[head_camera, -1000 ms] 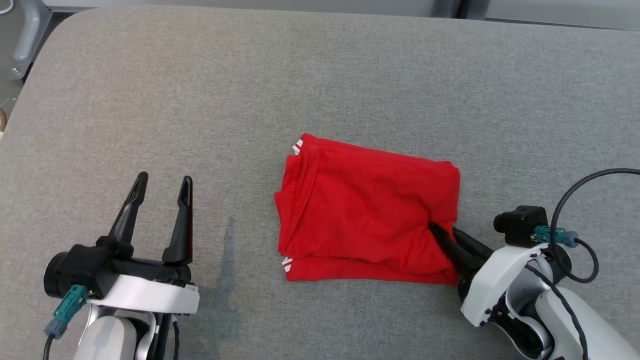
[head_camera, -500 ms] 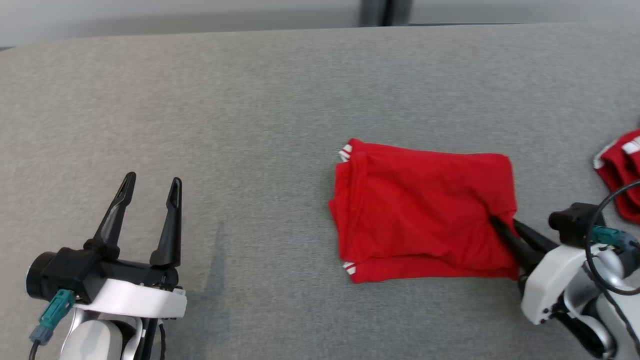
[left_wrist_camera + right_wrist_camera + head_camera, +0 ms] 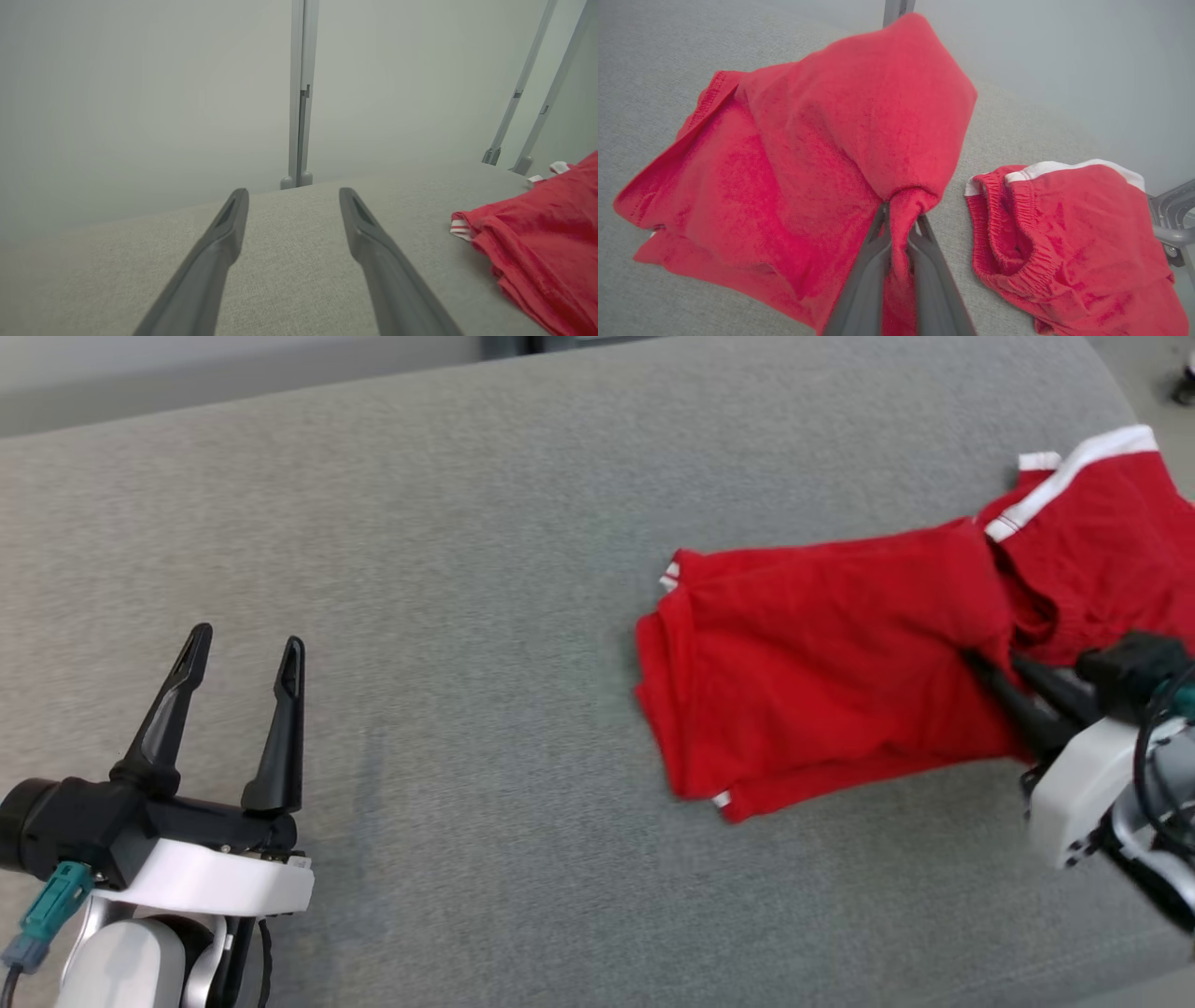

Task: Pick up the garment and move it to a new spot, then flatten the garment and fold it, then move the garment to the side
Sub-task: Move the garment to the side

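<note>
The folded red garment (image 3: 822, 663) lies on the grey padded table (image 3: 467, 523), right of centre in the head view. My right gripper (image 3: 994, 672) is shut on its right edge. In the right wrist view the pinched fabric bunches between the fingers of that gripper (image 3: 901, 219), and the rest of the garment (image 3: 808, 154) trails down onto the table. My left gripper (image 3: 247, 642) hovers open over bare table at the lower left, holding nothing. The left wrist view has that gripper (image 3: 293, 198) spread wide, with the garment (image 3: 546, 242) off to its right.
A second red piece with a red elastic waistband (image 3: 1102, 532) and white trim lies at the table's far right, just beyond the held garment's right end; it also appears in the right wrist view (image 3: 1064, 242). The table's right corner (image 3: 1111, 373) is close by. Grey frame posts (image 3: 299, 93) stand behind the table.
The head camera has swung right. My right gripper has pulled the garment's right edge toward the second red piece, tilting the garment. The left gripper stays open.
</note>
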